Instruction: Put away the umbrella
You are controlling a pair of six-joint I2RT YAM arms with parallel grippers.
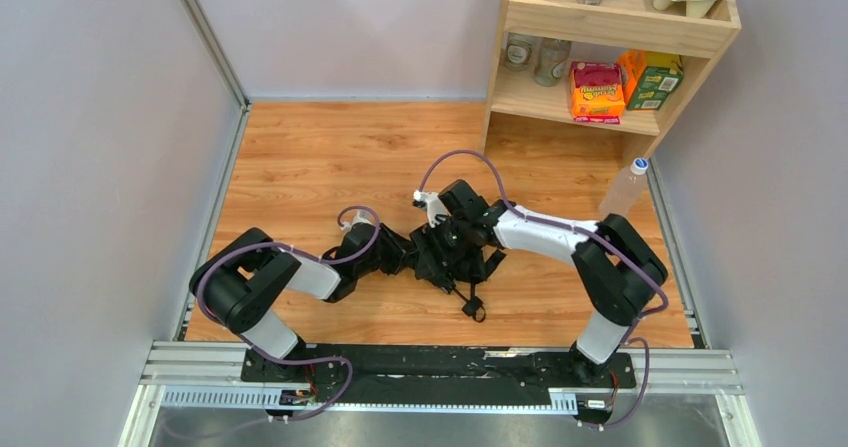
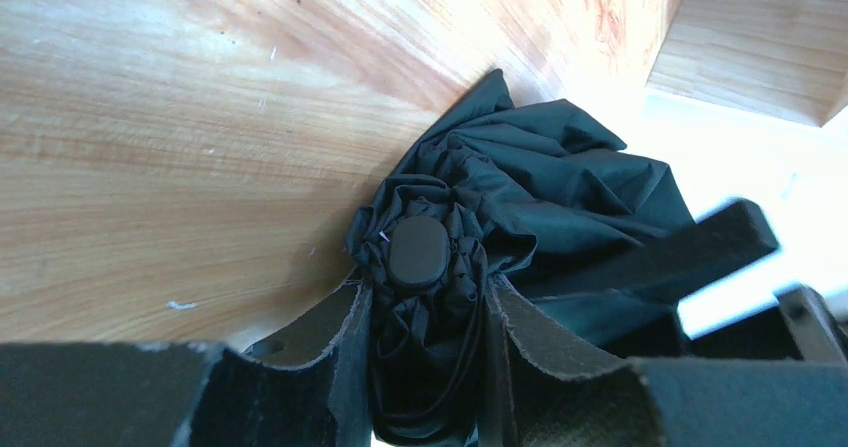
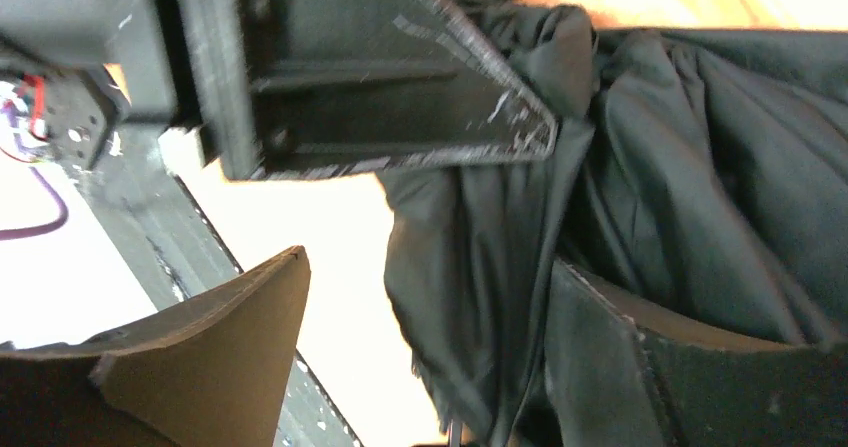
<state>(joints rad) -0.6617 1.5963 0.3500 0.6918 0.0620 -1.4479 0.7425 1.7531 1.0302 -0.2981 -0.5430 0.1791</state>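
The umbrella [image 1: 452, 255] is a crumpled bundle of black fabric on the wooden table between my two grippers, with its strap [image 1: 473, 307] trailing toward the near edge. My left gripper [image 1: 397, 254] is shut on the umbrella's gathered end; in the left wrist view the fabric [image 2: 540, 187] and its oval black cap [image 2: 417, 251] sit squeezed in the gripper [image 2: 425, 297]. My right gripper [image 1: 440, 229] is open over the bundle. In the right wrist view the fabric [image 3: 640, 167] hangs inside the gripper [image 3: 425, 267] against one finger [image 3: 600, 347]. The shaft and handle are hidden.
A wooden shelf [image 1: 610, 27] stands at the back right with boxes, jars and cups on it. A clear plastic bottle [image 1: 625, 187] stands on the table by its foot. Grey walls close in left and right. A metal rail [image 1: 440, 367] runs along the near edge.
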